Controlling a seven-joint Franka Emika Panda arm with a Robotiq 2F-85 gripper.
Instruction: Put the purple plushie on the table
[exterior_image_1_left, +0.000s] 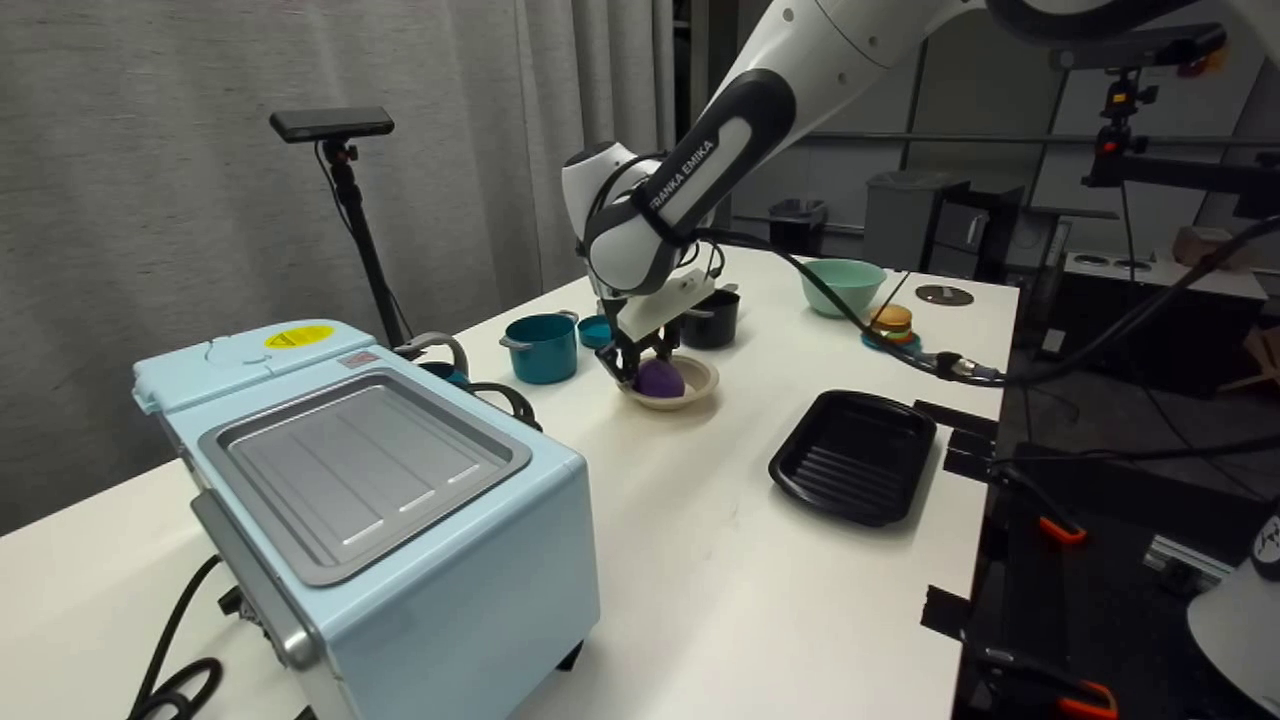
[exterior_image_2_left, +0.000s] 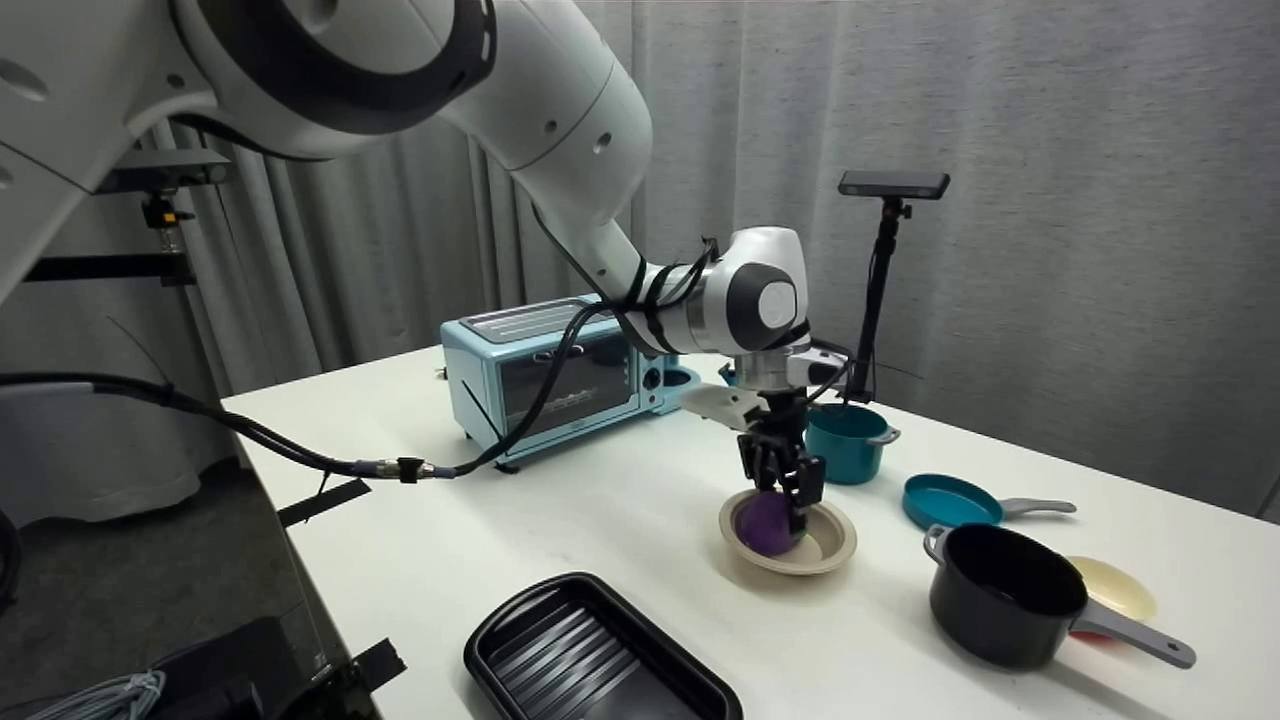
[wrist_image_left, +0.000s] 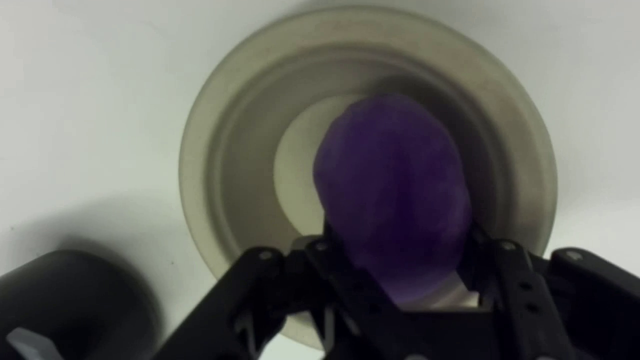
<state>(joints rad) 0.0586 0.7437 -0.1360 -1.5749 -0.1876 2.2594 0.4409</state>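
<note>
Your black tool (wrist_image_left: 401, 231) grips the rounded, soft deep-purple plushie (wrist_image_left: 392, 170) inside the round beige bowl (wrist_image_left: 199, 150) beneath the tool, on the smooth white tabletop (exterior_image_1_left: 700, 510).

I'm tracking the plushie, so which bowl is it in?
The beige bowl: the purple plushie is within its rim. The mint-green bowl stands well apart.

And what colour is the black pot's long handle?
Grey; the long handle on the black pot shows best in an exterior view.
</note>
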